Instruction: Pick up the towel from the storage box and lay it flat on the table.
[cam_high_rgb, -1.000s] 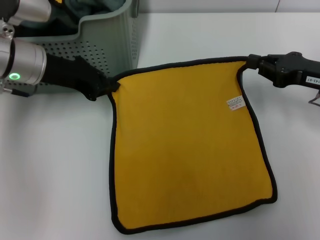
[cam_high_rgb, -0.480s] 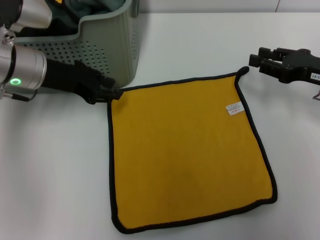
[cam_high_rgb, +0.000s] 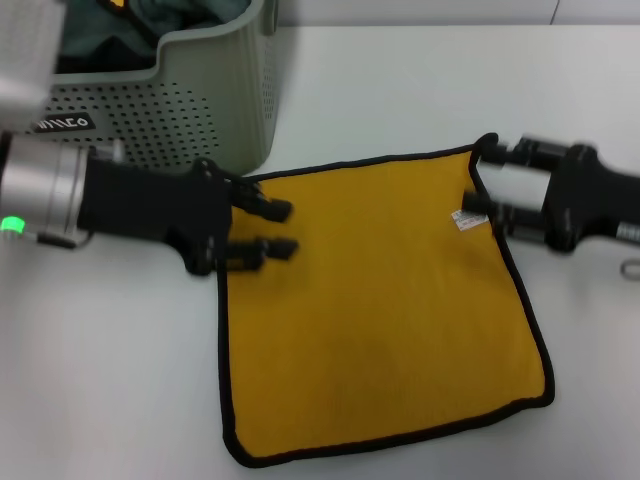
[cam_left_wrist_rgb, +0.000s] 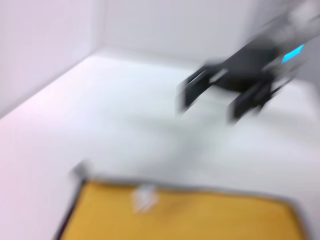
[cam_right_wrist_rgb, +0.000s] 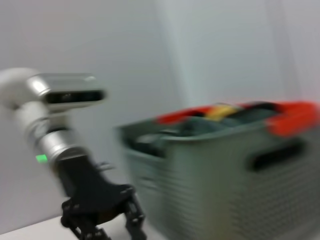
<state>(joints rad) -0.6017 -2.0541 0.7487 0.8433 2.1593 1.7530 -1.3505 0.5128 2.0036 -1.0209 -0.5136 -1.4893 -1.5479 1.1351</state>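
On the table (cam_high_rgb: 400, 90), beside the storage box (cam_high_rgb: 215, 95), the towel (cam_high_rgb: 370, 320) lies flat, yellow face up. Left gripper (cam_high_rgb: 283, 229) reaches level over the towel's box-side corner, fingers parted, holding nothing. Right gripper (cam_high_rgb: 480, 180) hovers level at the far corner from the box, jaws spread, empty. Bare table borders the towel's other edges.

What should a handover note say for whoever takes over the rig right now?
Left gripper: open, empty, over the towel's corner nearest the box.
Right gripper: open, empty, at the towel's other far corner.
Towel: out of the box, spread yellow side up on the table, beside the box.
Done: pickup, laying flat, release.
Left: probably more handling of the towel.
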